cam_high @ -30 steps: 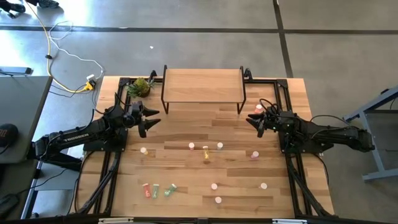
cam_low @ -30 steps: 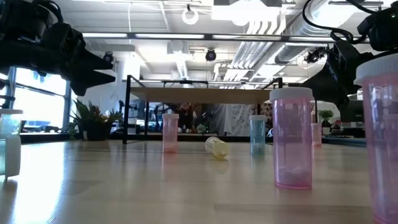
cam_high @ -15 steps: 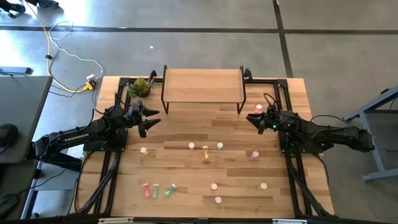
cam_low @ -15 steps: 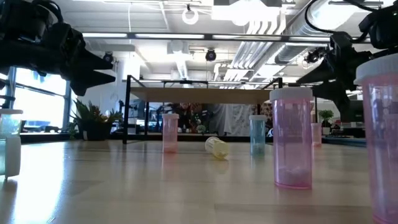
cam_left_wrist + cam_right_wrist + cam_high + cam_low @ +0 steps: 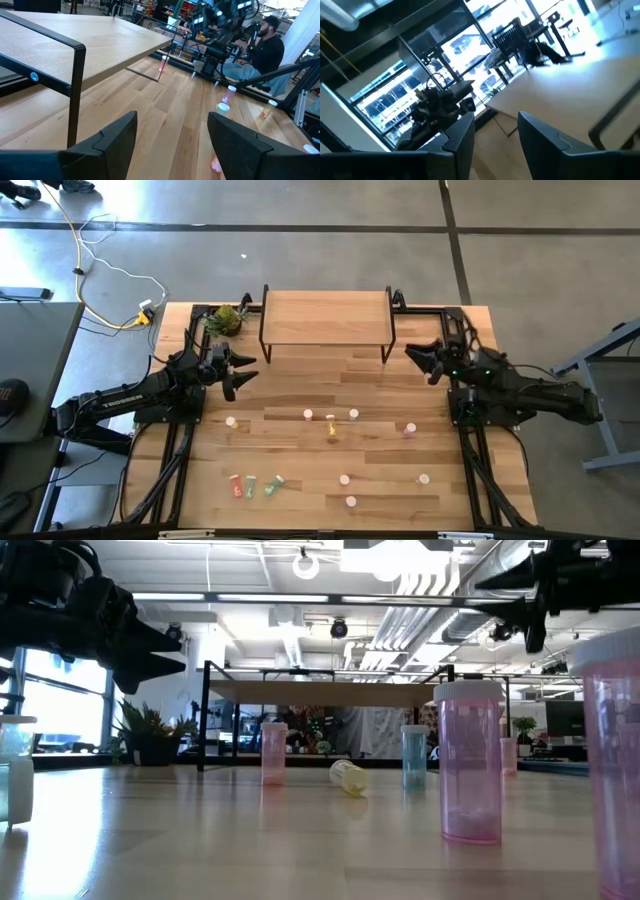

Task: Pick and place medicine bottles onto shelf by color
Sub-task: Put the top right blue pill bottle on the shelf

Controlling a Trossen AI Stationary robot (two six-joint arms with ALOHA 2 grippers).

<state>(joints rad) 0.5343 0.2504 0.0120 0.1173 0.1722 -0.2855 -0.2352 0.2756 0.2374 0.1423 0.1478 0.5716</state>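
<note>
Left gripper [image 5: 243, 375]: hovers above the table near the shelf's left front leg; fingers [image 5: 112, 137] spread, nothing between them.

Right gripper [image 5: 418, 356]: raised beside the shelf's right end, tips pointing toward it; fingers [image 5: 540, 135] parted with only open air in the gap (no bottle held).

Shelf [image 5: 325, 317]: light wood top on black legs at the far edge of the table; no bottle visible on its top, which lies ahead of both sets of fingers.

Medicine bottles: scattered on the table, below both grippers. A pink bottle [image 5: 409, 429] is the nearest to the right fingers; a white-capped bottle [image 5: 231, 422] is the nearest to the left fingers. A yellow bottle [image 5: 348, 777] lies on its side mid-table (it can roll).

Task state: judged to be at an early stage, no bottle in hand.

Risk 1: right fingers, aimed at the shelf, may strike its leg or edge if driven forward.

Risk 2: a descent onto the tiny upright bottles may tip them; cause: an off-centre approach.

Risk 3: pale caps look alike from above, so colours may be mis-sorted.
</note>
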